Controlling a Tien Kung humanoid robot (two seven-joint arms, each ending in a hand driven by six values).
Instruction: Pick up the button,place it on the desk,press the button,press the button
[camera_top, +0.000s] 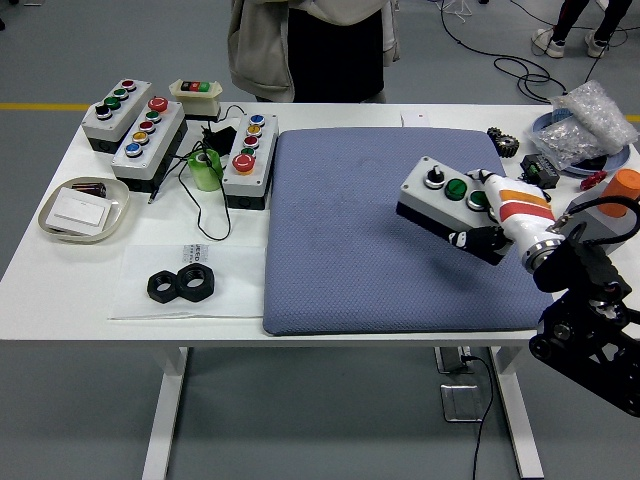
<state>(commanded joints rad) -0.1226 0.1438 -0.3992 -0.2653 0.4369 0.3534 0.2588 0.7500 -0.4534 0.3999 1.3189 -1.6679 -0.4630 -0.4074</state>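
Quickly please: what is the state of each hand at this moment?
Left hand: not in view.
Right hand: closed on the button box, holding it over the blue mat.

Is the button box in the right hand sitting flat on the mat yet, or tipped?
Tipped. The grey three-button control box slants over the blue-grey mat, held in the right hand; whether any edge touches the mat, cannot tell.

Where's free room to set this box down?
The blue mat is bare left of the held box in the right hand, up to the button box at its left edge. The table's right end is crowded around the bag.
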